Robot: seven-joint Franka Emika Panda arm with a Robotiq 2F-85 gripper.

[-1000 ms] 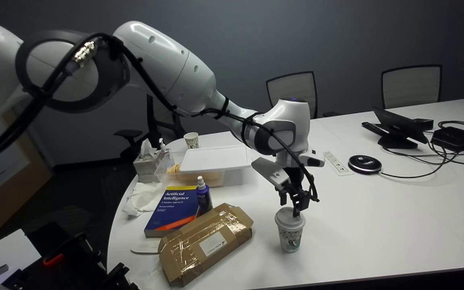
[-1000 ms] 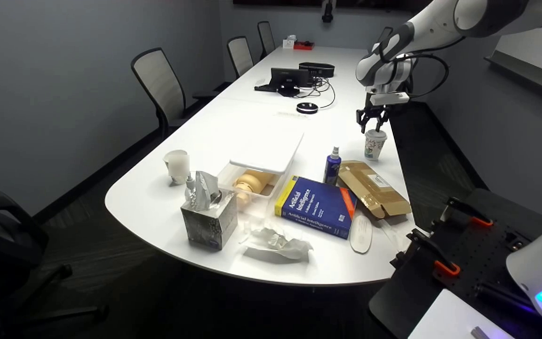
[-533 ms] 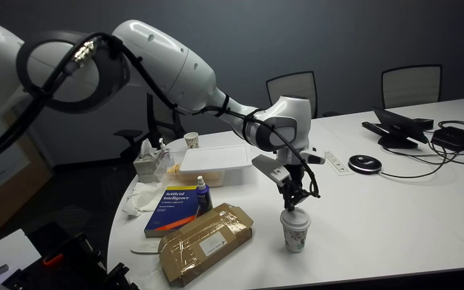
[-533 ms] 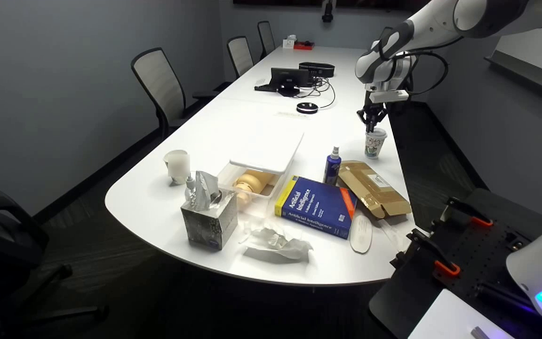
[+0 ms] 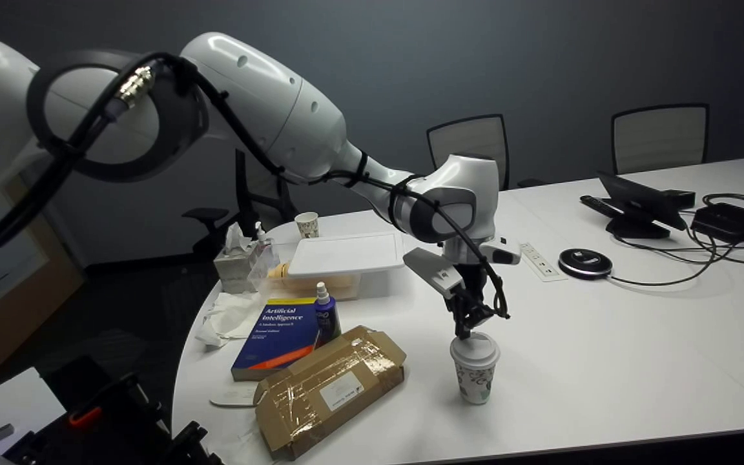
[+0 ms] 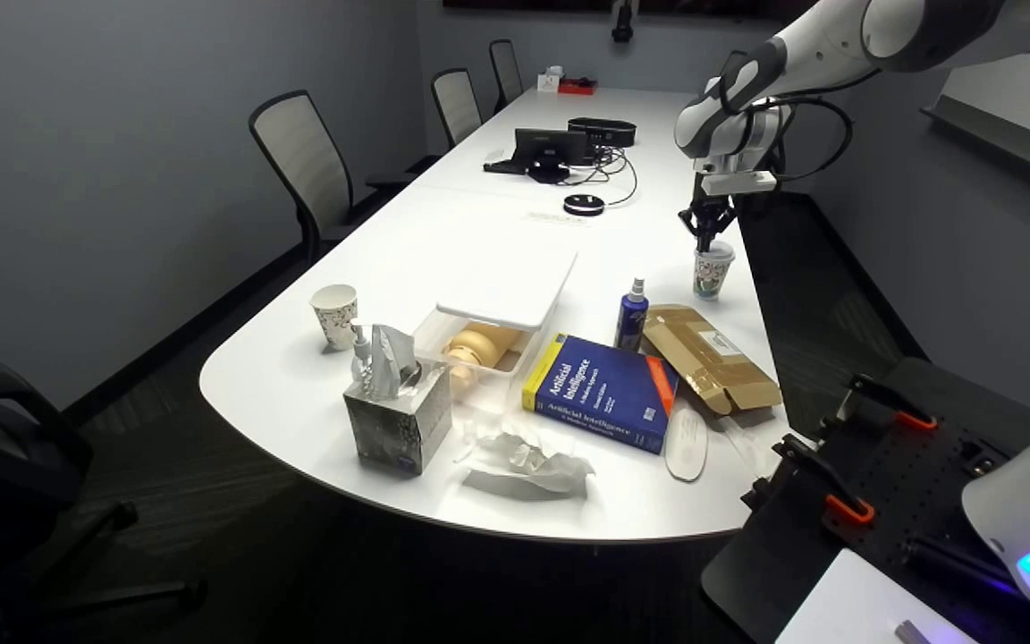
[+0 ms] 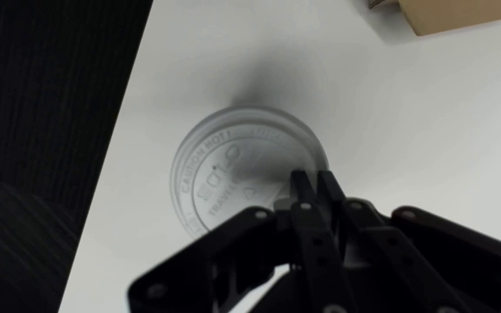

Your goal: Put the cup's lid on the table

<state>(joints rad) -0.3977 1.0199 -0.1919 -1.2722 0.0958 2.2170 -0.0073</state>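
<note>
Table: white and smooth, its rounded end nearest the camera in an exterior view; I take left and right from there.
Room: grey walls around, mesh-backed chairs by the left long edge.
Left edge: a patterned paper cup stands mouth up where this edge begins to curve.
Rounded end: left to right I have a tissue box, a clear container with a white cover lying across it, crumpled tissue close to the edge, and a blue book.
Mid-table, farther back: I see a black screen on a stand, then a flat round device with a cable.
Toward the right edge: a blue spray bottle stands just beside the book; a brown package lies close to the edge itself.
Cup: small, pale, printed; I have it roughly upright near the right long edge, beyond the package and well apart from the paper cup.
Lid: white, round, seated on the cup's mouth; in the wrist view I can read "CAUTION HOT" on its top.
Gripper: directly over the lid's edge; I have its fingertips drawn nearly together, and they pinch the rim.
</note>
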